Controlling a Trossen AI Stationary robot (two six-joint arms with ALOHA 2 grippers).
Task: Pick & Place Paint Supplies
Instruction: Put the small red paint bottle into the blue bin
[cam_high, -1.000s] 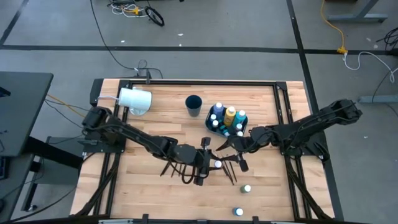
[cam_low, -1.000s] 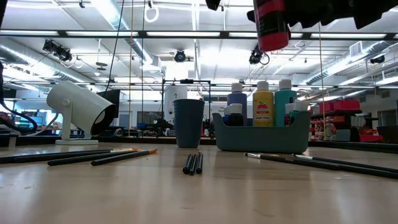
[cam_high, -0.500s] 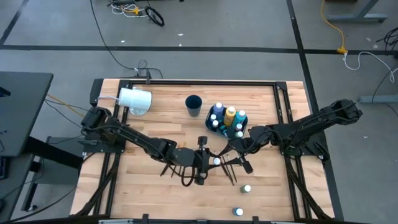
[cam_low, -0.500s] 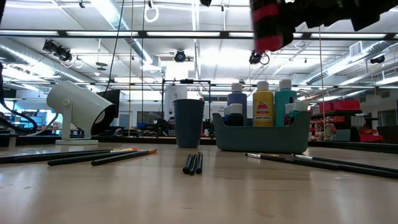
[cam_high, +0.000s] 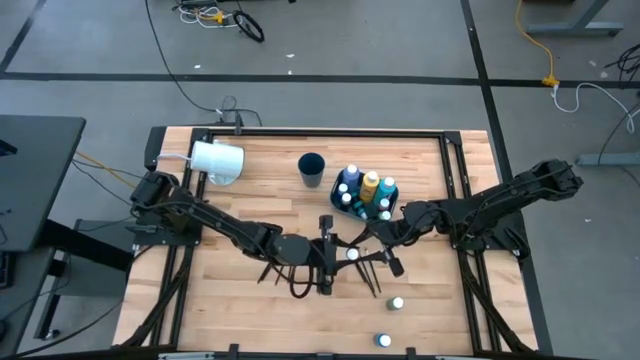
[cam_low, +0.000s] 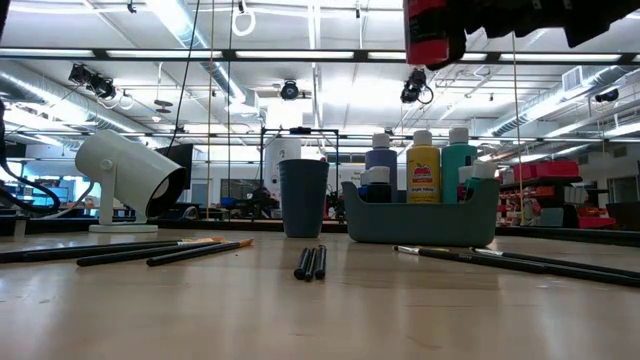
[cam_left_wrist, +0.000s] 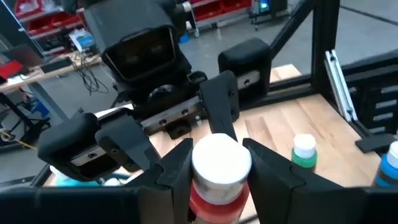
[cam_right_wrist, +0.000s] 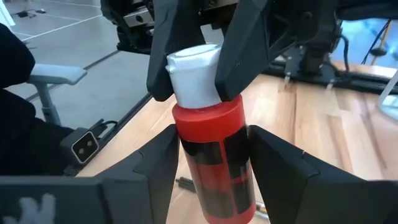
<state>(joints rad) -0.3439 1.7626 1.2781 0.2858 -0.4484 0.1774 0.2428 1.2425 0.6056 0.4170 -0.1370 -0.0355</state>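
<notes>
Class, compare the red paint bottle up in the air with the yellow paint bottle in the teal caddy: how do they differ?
The red bottle is off the table, the left gripper on its cap and the right gripper around its body; the yellow bottle stands in the caddy. The red bottle is alone; the yellow bottle has other bottles beside it. Both have white caps.
</notes>
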